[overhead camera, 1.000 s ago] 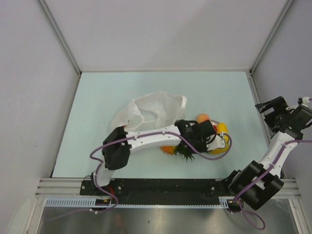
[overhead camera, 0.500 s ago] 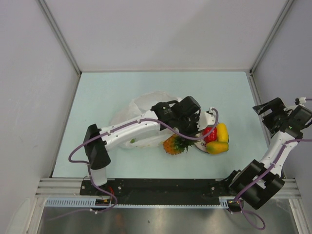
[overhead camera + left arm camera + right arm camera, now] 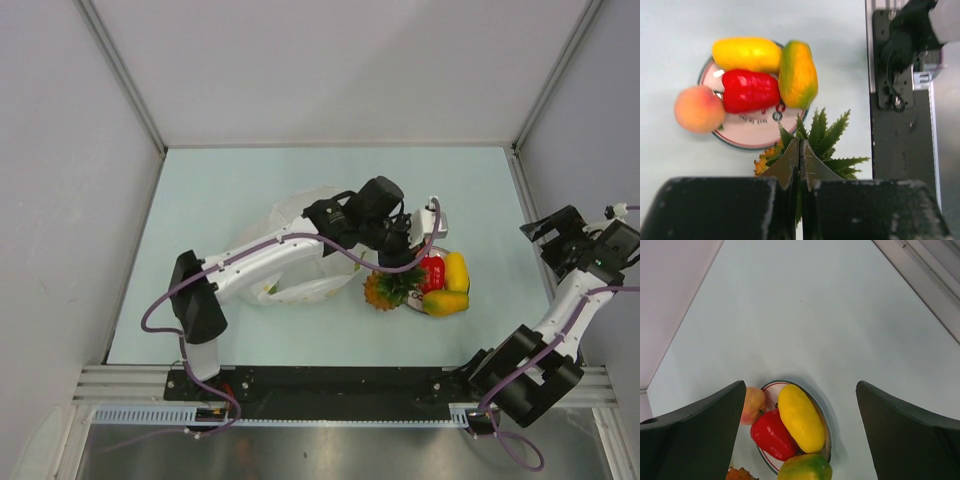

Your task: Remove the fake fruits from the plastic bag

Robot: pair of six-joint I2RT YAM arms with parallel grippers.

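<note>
My left gripper [image 3: 799, 142] is shut, pinching a green crown leaf of the orange pineapple [image 3: 827, 135], which hangs or rests just left of the plate [image 3: 412, 304]; I cannot tell which. On the plate [image 3: 755, 132] lie a red fruit [image 3: 750, 91], a yellow fruit [image 3: 746, 54] and a yellow-orange mango [image 3: 797, 75]. A peach [image 3: 699, 109] sits against its rim. The crinkly plastic bag [image 3: 283, 218] lies under the left arm, with something greenish [image 3: 268, 290] inside. My right gripper [image 3: 801, 385] is open and empty, high at the right wall [image 3: 556, 238].
The black and silver base rail [image 3: 330, 385] runs along the table's near edge. Grey walls close in the pale table on the left, back and right. The right arm [image 3: 560, 320] stands folded at the right edge.
My left gripper has risen but stays by the plate's left side. The pineapple has shifted right, closer to the plate. The right arm has barely moved.
</note>
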